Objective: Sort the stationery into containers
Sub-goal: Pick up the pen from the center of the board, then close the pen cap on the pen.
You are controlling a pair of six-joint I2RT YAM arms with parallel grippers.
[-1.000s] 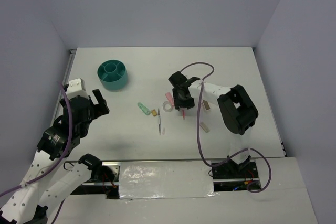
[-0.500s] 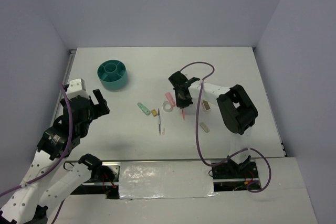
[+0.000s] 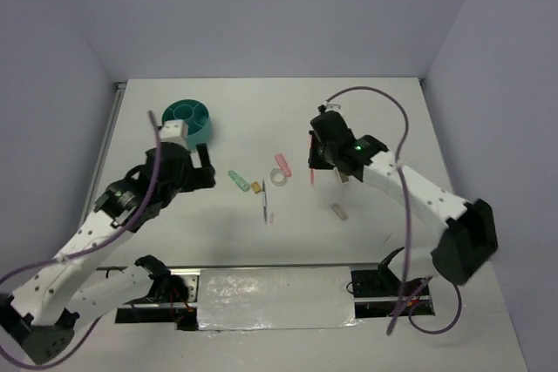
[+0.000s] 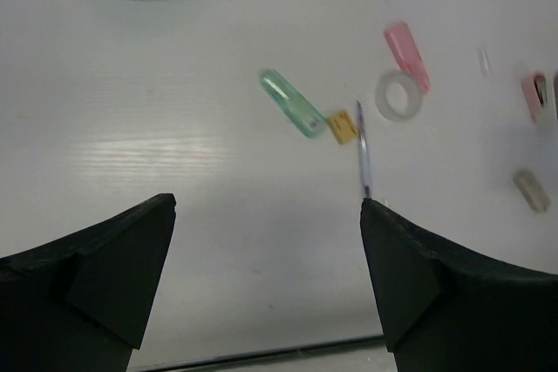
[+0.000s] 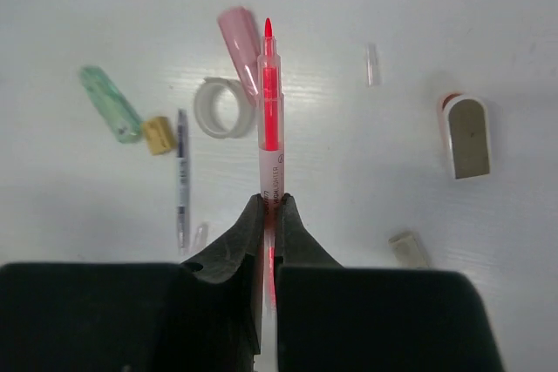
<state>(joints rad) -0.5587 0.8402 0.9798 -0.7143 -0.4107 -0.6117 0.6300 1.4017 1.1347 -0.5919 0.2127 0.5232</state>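
Note:
My right gripper (image 5: 271, 202) is shut on a red highlighter pen (image 5: 271, 111), which sticks out ahead of the jaws above the table; from above the gripper (image 3: 316, 161) hangs right of the items. Below lie a pink block (image 5: 237, 37), a white tape ring (image 5: 218, 108), a mint-green block (image 5: 111, 103), a tiny orange piece (image 5: 158, 134) and a thin pen (image 5: 181, 179). A brown block (image 5: 466, 137) and a beige block (image 5: 409, 249) lie to the right. My left gripper (image 4: 266, 206) stands open and empty, left of the items. The teal organizer (image 3: 187, 121) sits at the back left.
Two small clear caps (image 5: 371, 64) (image 5: 200, 234) lie loose on the white table. Grey walls close in the table on three sides. A purple cable (image 3: 384, 98) arcs over the right arm.
My right gripper has shut on the red pen and lifted it up. The left arm has swung forward and right, toward the items.

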